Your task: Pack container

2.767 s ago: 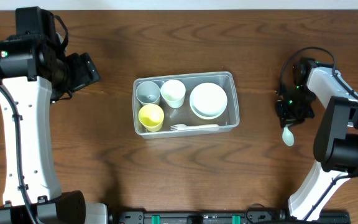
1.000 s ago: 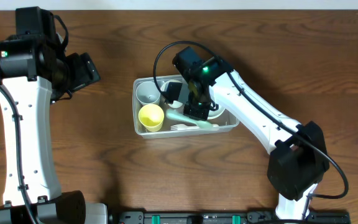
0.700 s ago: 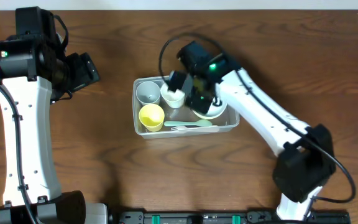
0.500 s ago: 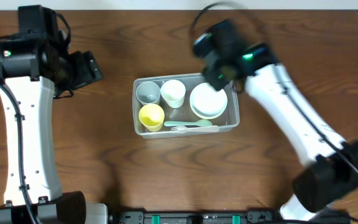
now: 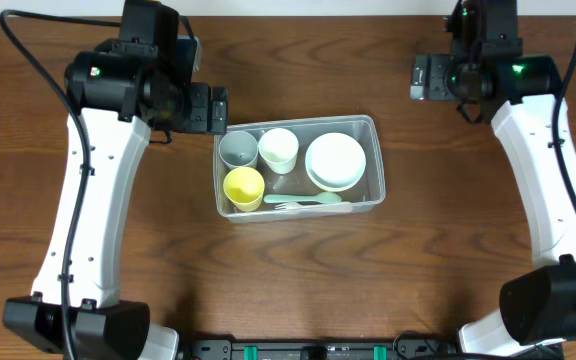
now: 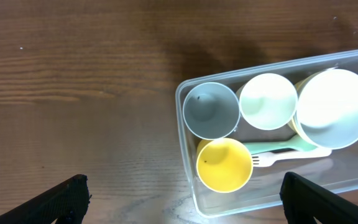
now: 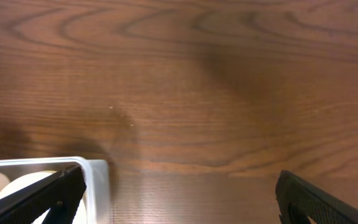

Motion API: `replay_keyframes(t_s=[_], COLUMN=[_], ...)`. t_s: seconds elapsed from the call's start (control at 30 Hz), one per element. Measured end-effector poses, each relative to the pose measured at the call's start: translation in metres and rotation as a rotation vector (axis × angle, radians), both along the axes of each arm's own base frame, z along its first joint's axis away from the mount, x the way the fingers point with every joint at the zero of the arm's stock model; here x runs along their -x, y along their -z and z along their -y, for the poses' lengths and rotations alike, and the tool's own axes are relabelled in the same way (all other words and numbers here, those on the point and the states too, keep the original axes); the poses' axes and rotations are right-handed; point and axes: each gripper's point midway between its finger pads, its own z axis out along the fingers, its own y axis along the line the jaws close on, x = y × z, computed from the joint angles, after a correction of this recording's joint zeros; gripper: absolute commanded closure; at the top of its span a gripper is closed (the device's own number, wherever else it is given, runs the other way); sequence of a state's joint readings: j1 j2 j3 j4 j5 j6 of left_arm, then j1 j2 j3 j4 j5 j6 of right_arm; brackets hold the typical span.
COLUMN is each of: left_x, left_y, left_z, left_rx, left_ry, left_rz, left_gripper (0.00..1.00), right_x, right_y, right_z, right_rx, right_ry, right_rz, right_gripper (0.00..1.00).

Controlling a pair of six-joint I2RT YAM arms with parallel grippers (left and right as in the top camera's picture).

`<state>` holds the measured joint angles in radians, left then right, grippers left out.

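The clear container [image 5: 300, 208] lies mid-table, holding a grey cup [image 5: 238, 149], a white cup [image 5: 279, 149], a yellow cup [image 5: 243, 187], a white bowl [image 5: 336, 160], and a fork with a pale green spoon [image 5: 308, 201] along its near wall. My left gripper [image 5: 208, 108] hovers at the tub's back left corner, open and empty. In the left wrist view its gripper [image 6: 184, 180] spans the container [image 6: 180, 99] and the yellow cup [image 6: 224, 165]. My right gripper [image 5: 433, 78] hangs open and empty, back right of the tub. In the right wrist view that gripper [image 7: 179, 177] is over bare wood, beside the container's corner [image 7: 98, 180].
Dark wooden table [image 5: 298, 290] all around the tub. The table's far edge [image 5: 298, 14] runs just behind both arms.
The right gripper let go of the green spoon inside the container, opened, and pulled up and away to the back right. The left arm swung in from the far left toward the tub.
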<state>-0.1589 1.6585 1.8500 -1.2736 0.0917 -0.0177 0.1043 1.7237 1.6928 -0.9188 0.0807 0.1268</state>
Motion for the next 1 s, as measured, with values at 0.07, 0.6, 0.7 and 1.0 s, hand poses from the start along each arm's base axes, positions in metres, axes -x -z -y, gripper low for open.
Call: replay_keyframes(t_s=[0.07,0.6,0.7,1.0], left_x=[-0.001,0.015,0.025,0.088], left_y=[0.002,0.003,-0.004,-0.036], left_z=[0.000,-0.003,-0.004,-0.014], left_rx=[-0.003,-0.013,-0.009,0.032], left_ry=[0.003,0.014,0.011,-0.012], left_rz=[-0.006,-0.045,-0.021,0.170], left_gripper=[0.02,0.02,0.02,0.02], right_x=[0.001,0.050,0.074,0.157], right_y=[0.001,-0.051,-0.069,-0.016], right_z=[0.008,0.031,0.033,0.044], right_rx=[0.005,-0.017,-0.032,-0.063], right_ry=[0.014,0.148,0.163,0.240], right_rz=[-0.006,0.062,0.128,0.168], right_gripper=[0.01,0.01,0.01,0.01])
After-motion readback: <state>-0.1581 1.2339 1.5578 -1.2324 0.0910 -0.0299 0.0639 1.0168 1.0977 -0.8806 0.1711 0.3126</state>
